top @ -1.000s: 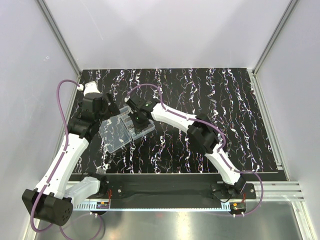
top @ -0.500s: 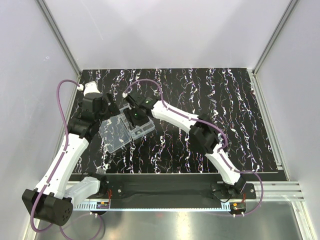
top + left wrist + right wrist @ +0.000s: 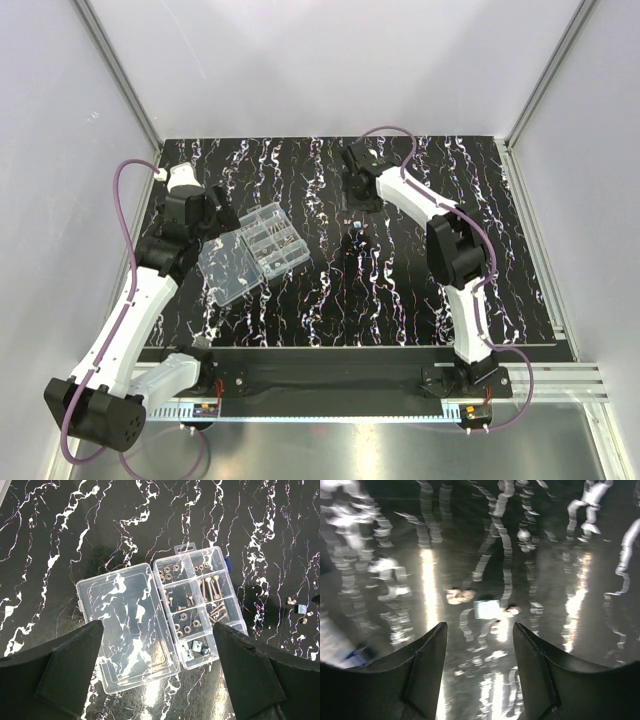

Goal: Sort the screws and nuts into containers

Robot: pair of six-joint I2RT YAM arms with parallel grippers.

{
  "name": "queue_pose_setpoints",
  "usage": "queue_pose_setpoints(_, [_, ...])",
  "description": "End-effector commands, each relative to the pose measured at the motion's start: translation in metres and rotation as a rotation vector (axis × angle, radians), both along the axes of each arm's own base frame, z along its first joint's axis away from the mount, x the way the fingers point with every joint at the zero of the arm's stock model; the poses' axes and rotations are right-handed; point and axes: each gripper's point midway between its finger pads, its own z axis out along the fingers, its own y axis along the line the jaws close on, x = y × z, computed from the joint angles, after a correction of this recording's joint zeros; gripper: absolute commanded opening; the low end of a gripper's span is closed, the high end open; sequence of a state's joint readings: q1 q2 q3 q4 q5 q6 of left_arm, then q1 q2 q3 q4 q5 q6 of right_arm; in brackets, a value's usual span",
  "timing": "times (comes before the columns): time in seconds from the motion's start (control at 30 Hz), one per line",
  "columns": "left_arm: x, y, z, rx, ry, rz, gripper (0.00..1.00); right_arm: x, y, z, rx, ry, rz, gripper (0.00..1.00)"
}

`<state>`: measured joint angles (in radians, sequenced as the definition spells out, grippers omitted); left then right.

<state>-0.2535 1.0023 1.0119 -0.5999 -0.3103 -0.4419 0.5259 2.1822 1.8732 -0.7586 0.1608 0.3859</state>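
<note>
- Your left gripper (image 3: pixel 157 626) hovers above the clear organiser box (image 3: pixel 272 240), at the left of the black, white-streaked tabletop (image 3: pixel 380 300). Its fingers (image 3: pixel 70 665) are spread wide and hold nothing.
- The box lies open. Its flat lid (image 3: pixel 127 630) is folded out flat on the tabletop beside the compartments (image 3: pixel 200 612).
- In the left wrist view you can see nuts (image 3: pixel 167 572) in the compartment at the far end, by the hang tab. Silvery screws (image 3: pixel 210 587) lie in the compartments along the box's outer side, away from the lid. More nuts sit lower down, on the lid's side.
- The compartment at the near end holds a small square silvery piece (image 3: pixel 197 647).
- Your right gripper (image 3: pixel 358 195) is over the far middle of the tabletop, well apart from the box. Its fingers (image 3: pixel 427 670) are parted, with nothing between them.
- Below that gripper a few loose pieces (image 3: pixel 460 596) lie on the tabletop around a pale square part (image 3: pixel 486 608). The right wrist view is too blurred to tell screws from nuts.
- The same loose cluster shows at the right edge of the left wrist view, clear of the box.
</note>
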Motion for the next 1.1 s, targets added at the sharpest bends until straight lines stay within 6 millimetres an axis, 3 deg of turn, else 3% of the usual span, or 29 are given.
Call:
queue_pose_setpoints(0.0, [0.005, -0.003, 0.011, -0.013, -0.05, -0.009, 0.99, 0.005, 0.008, 0.002, -0.044, -0.065, 0.068, 0.62])
queue_pose_setpoints(0.27, [0.005, -0.002, 0.01, -0.005, -0.046, -0.004, 0.99, 0.02, 0.006, -0.016, -0.047, -0.04, 0.101, 0.61])
queue_pose_setpoints(0.6, [0.006, -0.001, 0.009, -0.005, -0.043, 0.0, 0.99, 0.011, -0.008, -0.044, -0.104, 0.016, 0.076, 0.58])
queue_pose_setpoints(1.07, [0.006, -0.001, 0.009, -0.004, -0.043, -0.002, 0.99, -0.001, -0.017, -0.061, -0.12, 0.075, 0.066, 0.55])
